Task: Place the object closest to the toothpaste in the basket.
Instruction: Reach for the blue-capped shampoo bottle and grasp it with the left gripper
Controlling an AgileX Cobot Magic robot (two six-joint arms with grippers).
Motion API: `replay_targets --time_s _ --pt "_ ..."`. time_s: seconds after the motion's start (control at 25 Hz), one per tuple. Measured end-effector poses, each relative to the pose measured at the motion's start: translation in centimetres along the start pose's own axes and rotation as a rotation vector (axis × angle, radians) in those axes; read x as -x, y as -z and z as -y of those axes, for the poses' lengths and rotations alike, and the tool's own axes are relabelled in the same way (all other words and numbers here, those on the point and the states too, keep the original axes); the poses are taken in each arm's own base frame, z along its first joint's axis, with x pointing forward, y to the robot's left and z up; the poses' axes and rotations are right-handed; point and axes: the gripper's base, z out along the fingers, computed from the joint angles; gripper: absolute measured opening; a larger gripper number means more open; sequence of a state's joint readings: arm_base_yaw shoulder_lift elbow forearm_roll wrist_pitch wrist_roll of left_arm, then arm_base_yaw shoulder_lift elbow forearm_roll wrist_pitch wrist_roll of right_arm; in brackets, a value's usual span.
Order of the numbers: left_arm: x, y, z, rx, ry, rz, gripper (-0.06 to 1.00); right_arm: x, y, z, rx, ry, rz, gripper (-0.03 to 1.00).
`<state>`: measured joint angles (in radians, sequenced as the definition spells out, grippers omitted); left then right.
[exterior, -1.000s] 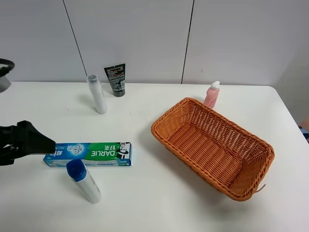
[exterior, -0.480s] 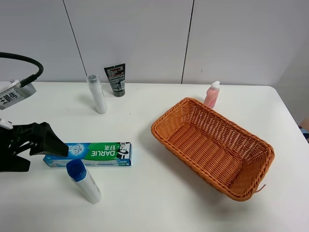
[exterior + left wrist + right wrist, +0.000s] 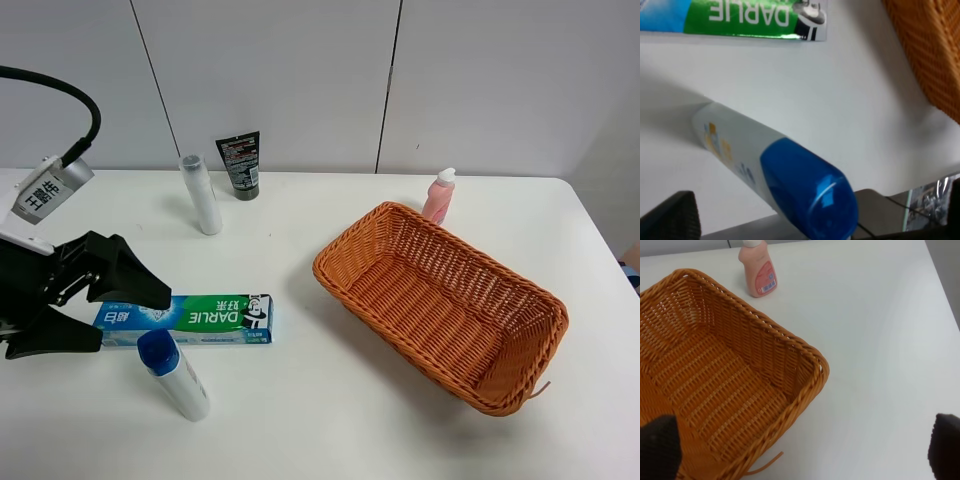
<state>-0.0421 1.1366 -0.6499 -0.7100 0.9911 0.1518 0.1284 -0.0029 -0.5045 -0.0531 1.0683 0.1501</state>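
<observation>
Black left fingers (image 3: 125, 280), spread wide, have pushed in rightwards since a second ago and now hang over the left end of the toothpaste box (image 3: 205, 318). Just near of that box the white bottle (image 3: 180, 380) stands upright on the worktop (image 3: 320, 420). Its long axis runs up and down, blue cap at the top and base at the bottom. Further right sits the basket (image 3: 440, 300). The right fingers (image 3: 657, 445) stand wide apart, the basket's right part showing between them.
</observation>
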Motion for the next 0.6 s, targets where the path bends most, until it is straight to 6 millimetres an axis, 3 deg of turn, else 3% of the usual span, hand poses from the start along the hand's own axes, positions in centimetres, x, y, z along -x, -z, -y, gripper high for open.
replay_targets --time_s 0.32,0.6 --pt "1.1 -1.3 -1.2 0.146 -0.117 0.024 0.99 0.0 0.0 0.0 0.000 0.000 0.000 0.99" --pt "0.4 -2.8 1.0 0.173 -0.292 0.054 0.99 0.0 0.0 0.0 0.000 0.000 0.000 0.99"
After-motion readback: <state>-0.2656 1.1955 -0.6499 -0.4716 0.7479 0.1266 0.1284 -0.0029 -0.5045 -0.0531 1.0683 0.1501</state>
